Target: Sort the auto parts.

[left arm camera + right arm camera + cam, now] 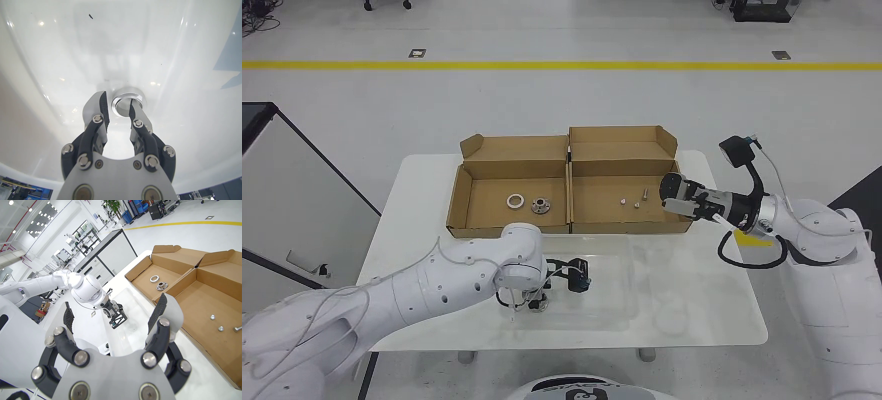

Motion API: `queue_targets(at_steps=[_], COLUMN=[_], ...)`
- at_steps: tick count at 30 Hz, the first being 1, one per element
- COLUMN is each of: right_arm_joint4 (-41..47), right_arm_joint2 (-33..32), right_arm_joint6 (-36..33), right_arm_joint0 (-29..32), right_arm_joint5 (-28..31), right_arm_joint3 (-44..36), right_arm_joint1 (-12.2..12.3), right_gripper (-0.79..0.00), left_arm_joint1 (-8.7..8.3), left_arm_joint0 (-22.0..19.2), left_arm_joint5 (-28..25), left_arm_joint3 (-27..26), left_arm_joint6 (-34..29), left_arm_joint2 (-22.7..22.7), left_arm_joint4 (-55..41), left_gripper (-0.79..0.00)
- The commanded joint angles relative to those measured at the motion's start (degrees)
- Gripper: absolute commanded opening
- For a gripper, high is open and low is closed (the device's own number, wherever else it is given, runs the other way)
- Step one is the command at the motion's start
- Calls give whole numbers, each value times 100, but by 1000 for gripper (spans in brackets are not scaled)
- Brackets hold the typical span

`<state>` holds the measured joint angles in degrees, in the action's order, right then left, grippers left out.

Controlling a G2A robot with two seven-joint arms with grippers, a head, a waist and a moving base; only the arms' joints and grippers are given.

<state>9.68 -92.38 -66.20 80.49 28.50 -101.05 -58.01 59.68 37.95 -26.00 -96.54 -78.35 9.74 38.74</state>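
Observation:
A silver metal ring (128, 98) lies in the clear plastic tray (642, 285). My left gripper (117, 99) is open and down over it, one finger (132, 109) inside the ring and the other outside; in the top view the left gripper (532, 303) is at the tray's left end. My right gripper (115, 299) is open with nothing held and hangs at the right edge of the right cardboard box (627, 185), seen as (669, 195) from above. The left box (507, 195) holds a ring (513, 199) and a flange (540, 206). The right box holds a bolt and two small nuts (212, 317).
The two open cardboard boxes stand side by side at the table's far edge, flaps raised behind them. The tray (130, 306) lies in front of them. A grey cabinet (292, 190) stands left of the white table (402, 230).

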Motion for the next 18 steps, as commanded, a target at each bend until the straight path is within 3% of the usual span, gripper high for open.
queue_targets(at_steps=[1,8,9,11,12,18], right_arm_joint4=[0,0,0,0,0,0], right_arm_joint2=[0,0,0,0,0,0], right_arm_joint6=[0,0,0,0,0,0], right_arm_joint0=[0,0,0,0,0,0], right_arm_joint5=[0,0,0,0,0,0], right_arm_joint3=[0,0,0,0,0,0], right_arm_joint1=[0,0,0,0,0,0], right_gripper=[0,0,0,0,0,0], left_arm_joint1=[2,10,12,21,26,32], left_arm_joint0=[-15,34,43,78,91,-28], left_arm_joint5=[2,8,3,-5,-9,-10], left_arm_joint3=[6,45,52,85,96,116], left_arm_joint6=[-2,-8,-3,5,9,11], left_arm_joint2=[0,0,0,0,0,0], left_arm_joint4=[-8,-5,4,34,44,-18], left_gripper=[-480,-496,-548,-748,-785,-785])
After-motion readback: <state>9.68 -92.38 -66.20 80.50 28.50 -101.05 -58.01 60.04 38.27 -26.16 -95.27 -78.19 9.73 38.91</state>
